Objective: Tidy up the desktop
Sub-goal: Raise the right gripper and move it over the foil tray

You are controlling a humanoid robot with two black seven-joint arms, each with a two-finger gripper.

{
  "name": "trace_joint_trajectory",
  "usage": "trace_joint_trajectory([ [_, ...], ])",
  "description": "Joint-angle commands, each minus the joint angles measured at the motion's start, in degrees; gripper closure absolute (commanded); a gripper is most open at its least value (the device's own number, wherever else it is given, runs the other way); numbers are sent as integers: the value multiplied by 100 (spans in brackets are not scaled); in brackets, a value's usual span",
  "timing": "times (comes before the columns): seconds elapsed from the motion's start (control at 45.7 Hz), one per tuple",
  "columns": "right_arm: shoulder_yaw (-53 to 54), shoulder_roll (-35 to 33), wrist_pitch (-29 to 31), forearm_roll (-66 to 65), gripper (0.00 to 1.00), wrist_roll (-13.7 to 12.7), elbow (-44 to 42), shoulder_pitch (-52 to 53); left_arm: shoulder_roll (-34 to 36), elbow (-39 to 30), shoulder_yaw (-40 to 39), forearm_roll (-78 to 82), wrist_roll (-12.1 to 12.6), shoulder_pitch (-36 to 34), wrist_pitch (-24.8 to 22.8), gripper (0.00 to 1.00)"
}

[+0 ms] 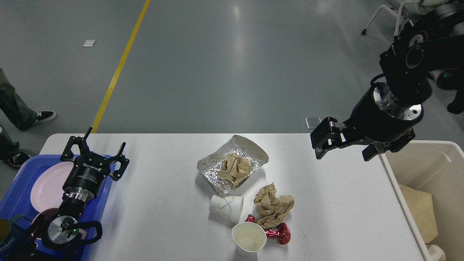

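The desktop [152,203] is filling the lower middle of the frame, carrying a foil tray [253,152] with crumpled brown paper [234,168] at centre, and below it a tipped paper cup [226,208], an upright paper cup [249,237], another brown paper wad [272,205] and a red wrapper [280,233]. The left gripper [97,148] is hanging open over the blue tray [11,203] at lower left. The right gripper [344,146] is hovering open and empty at right, beside the beige bin [447,152].
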Motion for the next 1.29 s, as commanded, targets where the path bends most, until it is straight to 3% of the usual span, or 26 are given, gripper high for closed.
trace_joint_trajectory([
  [0.0, 129, 21, -44, 0, 0, 0, -45, -100, 0, -1, 0, 0, -2, 0, 0, 4],
  [0.306, 436, 30, -149, 26, 0, 0, -265, -486, 0, -1, 0, 0, -2, 0, 0, 4],
  [0.481, 489, 74, -1089, 316, 0, 0, -695, -1276, 0, -1, 0, 0, -2, 0, 0, 4],
  [0.525, 489, 197, -1414, 562, 0, 0, -1055, -1812, 0, -1, 0, 0, -2, 0, 0, 4],
  [0.612, 498, 267, -1512, 983, 0, 0, -1626, -2489, 0, -1, 0, 0, -2, 0, 0, 4],
  [1.115, 1614, 1216, -1538, 1854, 0, -35, -5010, -5715, 0, -1, 0, 0, -2, 0, 0, 4],
  [1.268, 1702, 1489, -1573, 1942, 0, -35, -5669, -6339, 0, -1, 0, 0, -2, -9, 0, 4],
])
